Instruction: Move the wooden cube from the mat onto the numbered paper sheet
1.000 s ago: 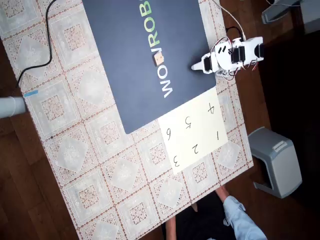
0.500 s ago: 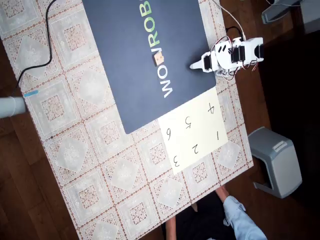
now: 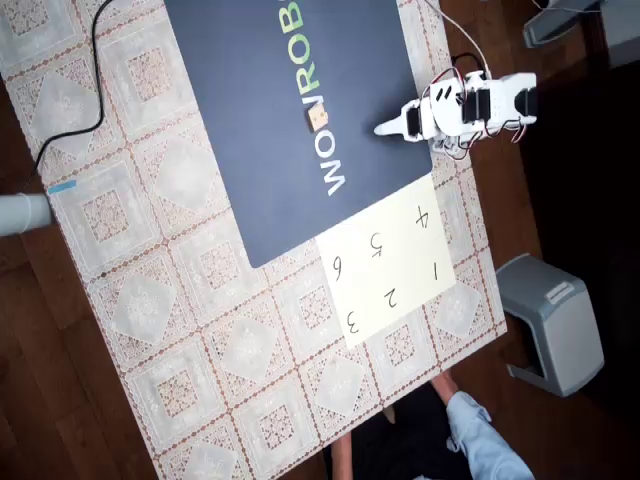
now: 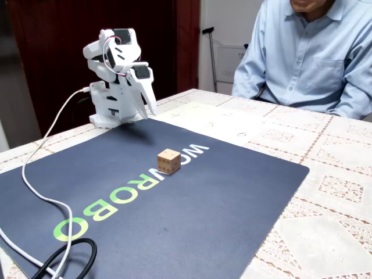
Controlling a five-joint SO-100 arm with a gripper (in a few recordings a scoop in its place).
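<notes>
The wooden cube (image 3: 317, 117) (image 4: 168, 161) sits on the dark navy mat (image 3: 250, 130) (image 4: 203, 203), on the white "WOWROBO" lettering. My white arm stands at the mat's edge, folded. Its gripper (image 3: 385, 128) (image 4: 152, 108) hangs above the mat with the fingers partly open and nothing between them. In the overhead view it is a short way right of the cube. The numbered paper sheet (image 3: 390, 262) (image 4: 215, 122) lies on the tablecloth against the mat's corner, with nothing on it.
A person in a light blue shirt (image 4: 314, 52) sits at the table beyond the paper. A white cable (image 4: 40, 192) and a black cable (image 4: 64, 256) cross the mat's near left in the fixed view. A grey stool (image 3: 552, 322) stands beside the table.
The gripper tip has crept slightly left and up in the overhead view, toward the cube, as the arm shifted. The cube has not moved.
</notes>
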